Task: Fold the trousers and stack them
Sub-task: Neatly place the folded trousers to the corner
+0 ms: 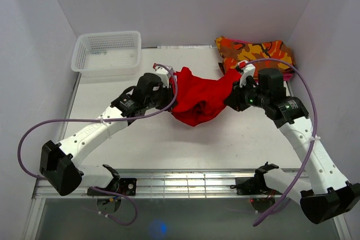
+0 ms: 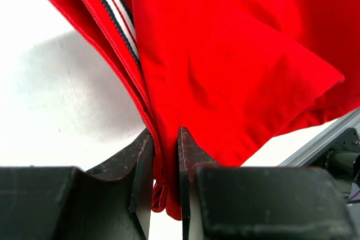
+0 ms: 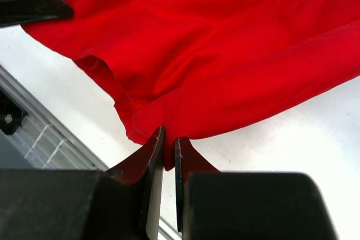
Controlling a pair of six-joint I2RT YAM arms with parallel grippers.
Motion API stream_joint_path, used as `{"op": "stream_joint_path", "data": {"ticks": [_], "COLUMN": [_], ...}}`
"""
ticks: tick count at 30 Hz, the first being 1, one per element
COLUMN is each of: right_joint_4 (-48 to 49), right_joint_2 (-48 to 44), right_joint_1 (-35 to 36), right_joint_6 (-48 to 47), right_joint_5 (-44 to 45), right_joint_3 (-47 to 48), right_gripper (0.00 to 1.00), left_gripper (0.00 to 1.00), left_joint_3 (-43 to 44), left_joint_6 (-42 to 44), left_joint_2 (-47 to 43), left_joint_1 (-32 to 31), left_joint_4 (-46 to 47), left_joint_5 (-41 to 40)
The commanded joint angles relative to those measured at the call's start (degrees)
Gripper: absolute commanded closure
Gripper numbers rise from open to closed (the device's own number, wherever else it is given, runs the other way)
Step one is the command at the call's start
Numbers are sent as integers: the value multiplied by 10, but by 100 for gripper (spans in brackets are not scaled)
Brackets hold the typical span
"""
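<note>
1. The trousers (image 1: pixel 197 98) stretch between the two arms over the middle of the desk (image 1: pixel 169 144), bunched and sagging at the centre.
2. The left jaws are clamped on a corded hem; the right jaws are pinched on a fold at the other end.
3. A white mesh basket (image 1: pixel 107 51) stands at the far left corner, well apart.
4. The cloth is soft, plain red, with a white-and-navy striped band (image 2: pixel 115 12) along one seam.

A white mesh basket (image 1: pixel 107 69) sits at the far left corner of the white table (image 1: pixel 169 144). An orange, red and yellow camouflage garment (image 1: pixel 256 51) lies bunched at the far right corner, well apart from the basket.
</note>
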Motion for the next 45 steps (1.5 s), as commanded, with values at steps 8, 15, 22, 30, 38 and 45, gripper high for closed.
{"op": "stream_joint_path", "data": {"ticks": [8,15,22,30,38,45], "right_joint_4": [85,136,203,317,473,518], "right_joint_2": [71,162,266,377,418,384], "right_joint_1": [-22,-173,-322,-407,-407,-381], "right_joint_6": [-113,-202,-261,-283,-317,-370], "right_joint_5": [117,99,47,19,16,100], "right_joint_3": [193,267,348,361,304,207], "right_gripper": [92,92,92,92,92,92], "left_gripper": [100,100,100,100,100,100], "left_joint_3": [162,326,580,749,758,745], "left_joint_6": [59,24,-18,-25,-55,-49], "left_joint_2": [33,225,458,669,760,792], "left_joint_1": [-4,11,20,25,30,26], "left_joint_4": [124,224,289,438,542,583], "left_joint_5": [-1,35,63,85,77,74]}}
